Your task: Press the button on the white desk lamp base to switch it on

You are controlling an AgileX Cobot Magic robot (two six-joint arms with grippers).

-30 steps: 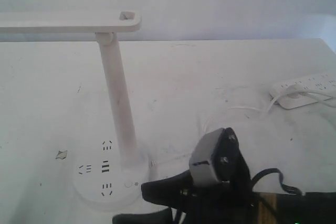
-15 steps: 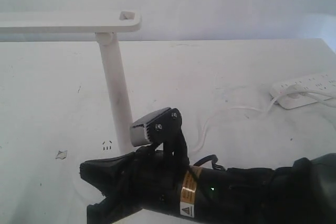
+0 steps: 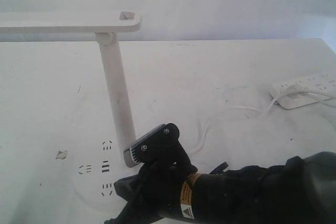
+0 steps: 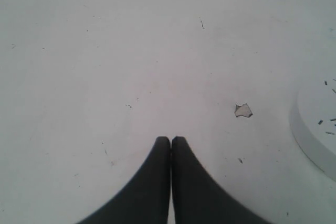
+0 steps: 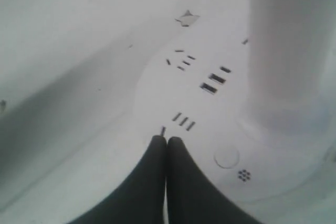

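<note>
The white desk lamp base lies at the front left, with its stem rising to the lamp head. My right gripper reaches across from the right over the base's front part and hides the button in the exterior view. In the right wrist view the right gripper is shut and empty, its tips by a group of socket slots on the base. The button, with its dotted mark, lies a short way beside the tips. My left gripper is shut and empty over bare table, the base's rim off to one side.
A long white power strip lies at the right edge, with a white cable running from it toward the lamp. A small scrap lies on the table left of the base. The stem stands close beside the right gripper.
The right arm swung in from the front right across the base, went far left, then drew back right and lower, uncovering the left socket slots. The lamp has not moved.
</note>
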